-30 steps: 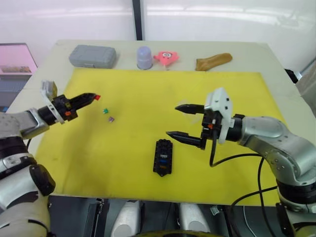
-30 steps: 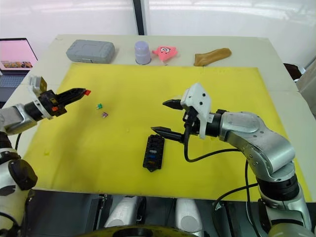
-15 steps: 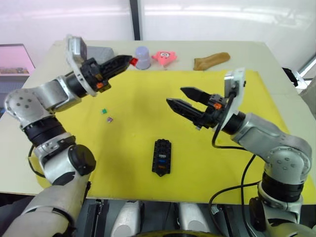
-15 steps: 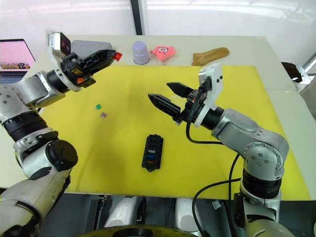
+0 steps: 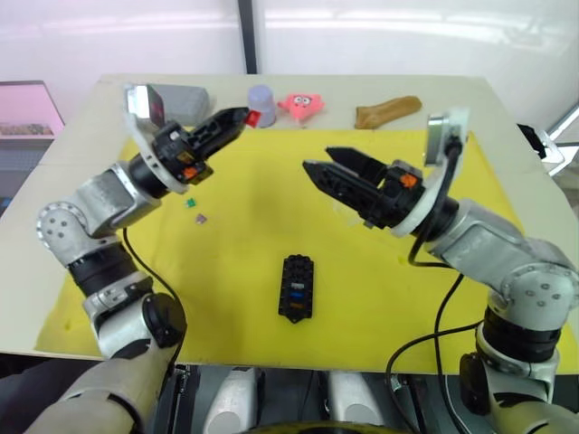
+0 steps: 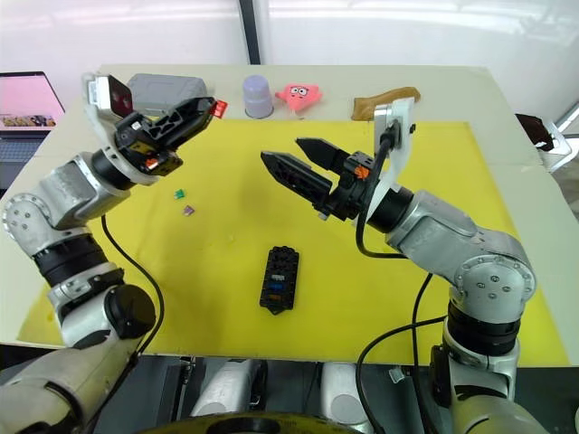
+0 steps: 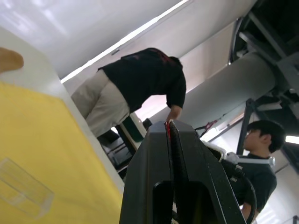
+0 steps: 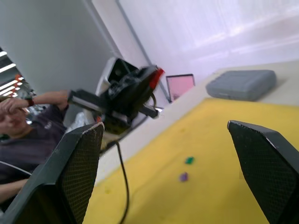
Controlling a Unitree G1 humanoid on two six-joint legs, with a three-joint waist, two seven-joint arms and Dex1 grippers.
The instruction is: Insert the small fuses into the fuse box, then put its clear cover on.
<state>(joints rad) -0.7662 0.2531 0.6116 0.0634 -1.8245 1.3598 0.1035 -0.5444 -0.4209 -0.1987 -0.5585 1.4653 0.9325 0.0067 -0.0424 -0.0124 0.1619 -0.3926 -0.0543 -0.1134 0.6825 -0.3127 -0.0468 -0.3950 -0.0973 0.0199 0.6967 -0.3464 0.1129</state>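
Most of the red fuse [image 7: 167, 129] is being hidden between the closed fingers of the left gripper [image 5: 242, 117], a thin red edge alone being shown. The fuses in the fuse box [image 5: 297, 287] are being rendered too small for counting. The clear cover [image 7: 24, 187] is being cut off by the frame edge.

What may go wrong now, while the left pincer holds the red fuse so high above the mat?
1. The left pincer grips the red fuse only at its tip, far from the fuse box; it may slip out and bounce away.
2. The open right pincer is raised close by; the arms might collide.
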